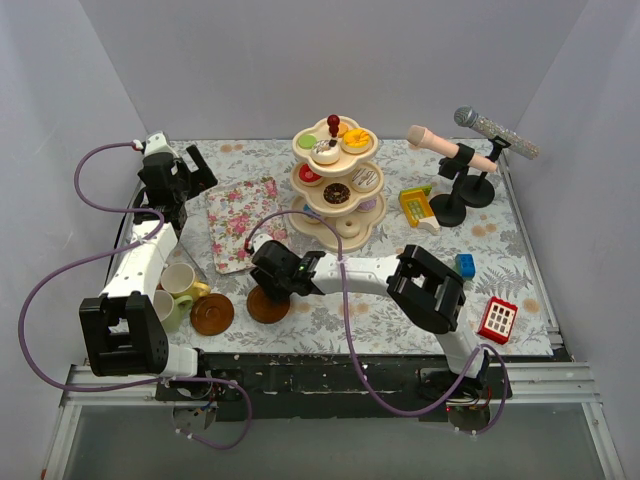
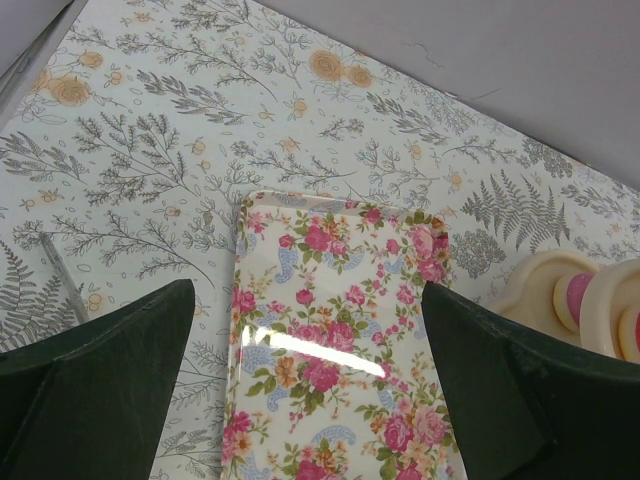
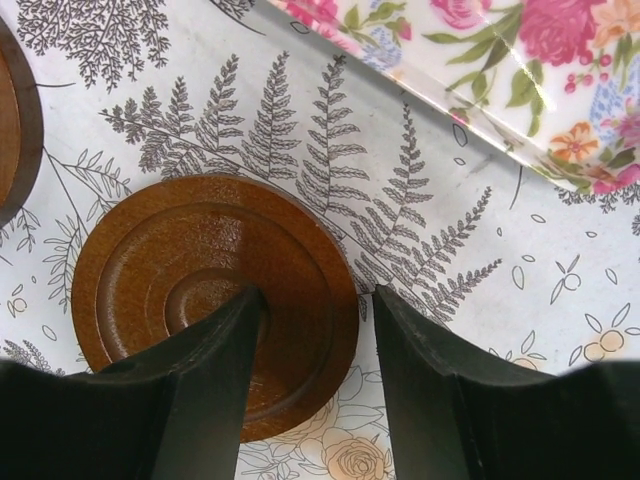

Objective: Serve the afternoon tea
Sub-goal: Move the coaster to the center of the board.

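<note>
The top external camera sits high above and behind the arm bases, looking down and forward over the whole table [image 1: 520, 260] to its far edge. The left wrist camera, toward the table's far left corner, looks obliquely down at close range between the left gripper's fingers [image 2: 90, 390] onto the floral tray [image 2: 330, 340], catching the stand [image 2: 560, 295] at its right margin. The right wrist camera, closer still and near the table's near edge, looks almost straight down past the right gripper's fingers [image 3: 205, 400] onto a saucer [image 3: 200, 280]. All three views share the floral tray.
</note>
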{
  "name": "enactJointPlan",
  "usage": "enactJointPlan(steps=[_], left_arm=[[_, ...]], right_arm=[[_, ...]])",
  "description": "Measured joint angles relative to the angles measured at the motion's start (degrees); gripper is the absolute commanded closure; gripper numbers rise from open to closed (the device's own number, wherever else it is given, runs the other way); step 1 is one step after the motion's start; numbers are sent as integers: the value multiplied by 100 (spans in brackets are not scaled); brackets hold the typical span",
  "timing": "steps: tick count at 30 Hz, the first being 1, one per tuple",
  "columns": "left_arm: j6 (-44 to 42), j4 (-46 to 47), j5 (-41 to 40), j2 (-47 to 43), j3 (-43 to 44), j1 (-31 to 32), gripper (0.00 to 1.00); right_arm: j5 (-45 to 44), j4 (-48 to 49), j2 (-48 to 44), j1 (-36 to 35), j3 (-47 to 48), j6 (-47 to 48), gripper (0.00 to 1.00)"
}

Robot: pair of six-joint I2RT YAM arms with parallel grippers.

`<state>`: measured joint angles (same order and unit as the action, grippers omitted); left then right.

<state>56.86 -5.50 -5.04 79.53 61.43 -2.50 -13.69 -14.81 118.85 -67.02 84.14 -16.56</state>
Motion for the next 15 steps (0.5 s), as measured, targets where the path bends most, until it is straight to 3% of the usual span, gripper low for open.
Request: enactJointPlan(steps=[15], left_arm=[[0,0,0,0,0,15,2]], right_arm=[[-328,446,-1032,1034,-1543,-188,50]])
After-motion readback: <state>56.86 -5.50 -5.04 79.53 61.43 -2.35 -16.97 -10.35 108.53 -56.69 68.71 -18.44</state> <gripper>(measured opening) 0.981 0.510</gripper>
